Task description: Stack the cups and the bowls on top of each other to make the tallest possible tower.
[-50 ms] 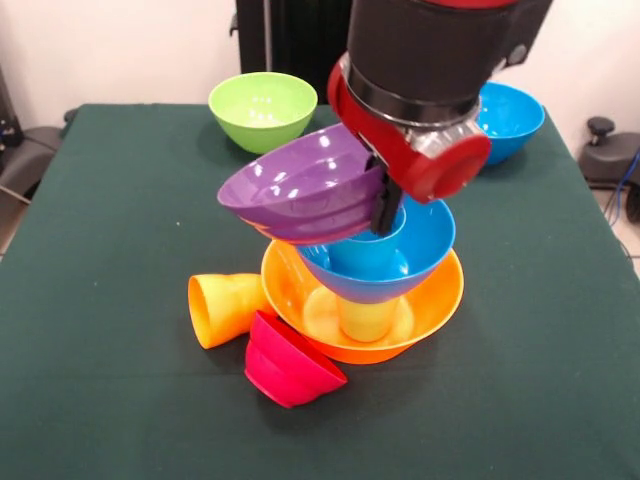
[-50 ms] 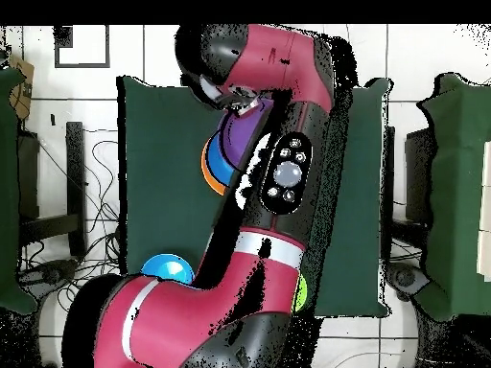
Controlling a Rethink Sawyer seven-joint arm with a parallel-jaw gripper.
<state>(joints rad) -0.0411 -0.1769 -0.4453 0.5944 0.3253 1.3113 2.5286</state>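
My tower (image 1: pixel 365 290) stands in the middle of the desk (image 1: pixel 100 400). The big orange bowl (image 1: pixel 440 290) is at the bottom. A yellow cup (image 1: pixel 365 320) stands inside it, and a blue bowl (image 1: pixel 425 245) sits on the cup, with a blue cup (image 1: pixel 362 255) in it. My gripper (image 1: pixel 385 210) is clamped on the rim of the purple bowl (image 1: pixel 300 185). I hold it tilted, just above the blue bowl, because I think it goes on top next. It is wide, so it might wobble. An orange cup (image 1: pixel 222 308) and a small red bowl (image 1: pixel 290 362) lie tipped over beside the tower. A green bowl (image 1: pixel 262 108) and another blue bowl (image 1: pixel 512 118) wait at the far side.
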